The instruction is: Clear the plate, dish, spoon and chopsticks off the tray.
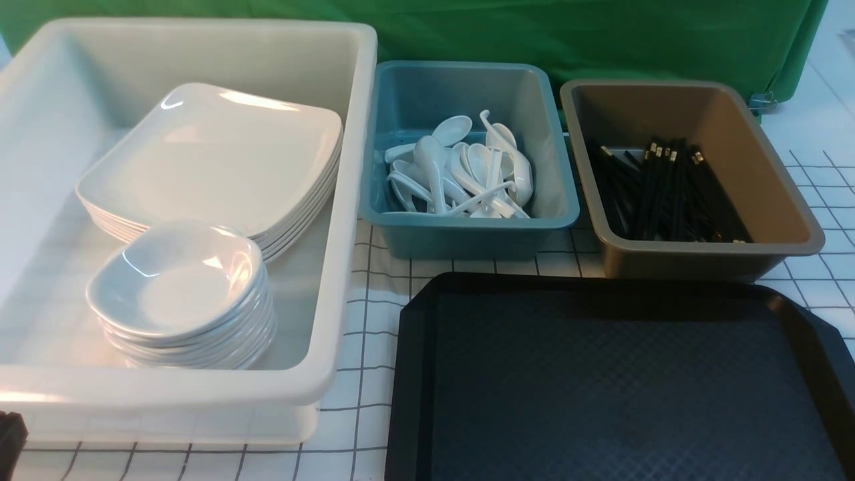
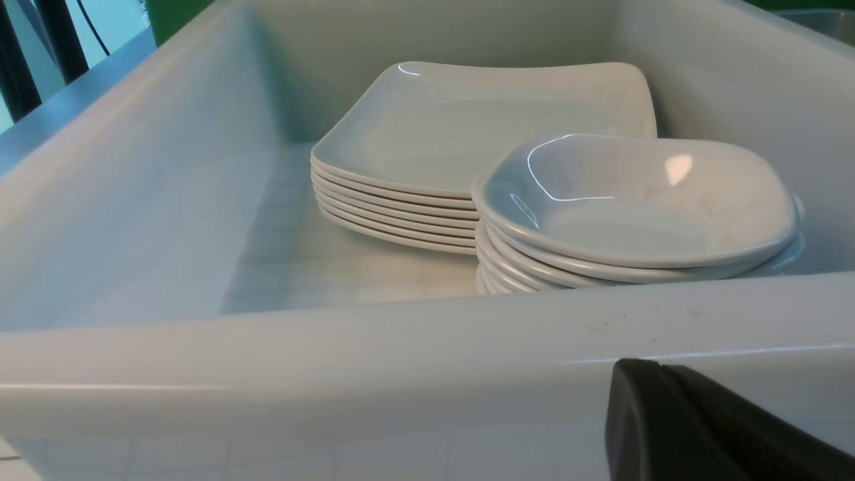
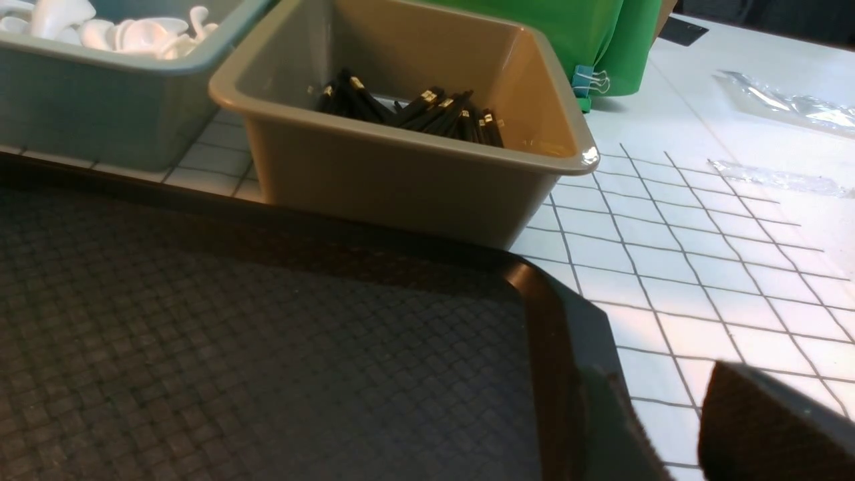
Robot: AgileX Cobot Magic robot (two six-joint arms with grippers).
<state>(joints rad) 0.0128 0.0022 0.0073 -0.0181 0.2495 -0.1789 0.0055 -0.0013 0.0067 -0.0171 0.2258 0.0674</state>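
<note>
The black tray [image 1: 621, 381] lies at the front right with nothing on it. Its textured floor [image 3: 254, 347] also fills the lower left of the right wrist view. In the white tub [image 1: 334, 220] a plate [image 1: 214, 157] tops a stack of large plates, and a dish [image 1: 177, 280] tops a stack of small ones. White spoons [image 1: 461, 170] lie heaped in the teal tub. Black chopsticks [image 1: 668, 190] lie in the brown tub. My left gripper [image 2: 651, 364] is shut and empty, just outside the white tub's near wall. My right gripper [image 3: 661, 371] is open and empty over the tray's right rim.
The teal tub [image 1: 467, 230] and brown tub [image 1: 695, 260] stand side by side behind the tray. A green cloth [image 1: 534, 33] hangs at the back. Gridded white tabletop [image 3: 701, 254] extends right of the tray, with clear plastic wrappers [image 3: 788, 107] further off.
</note>
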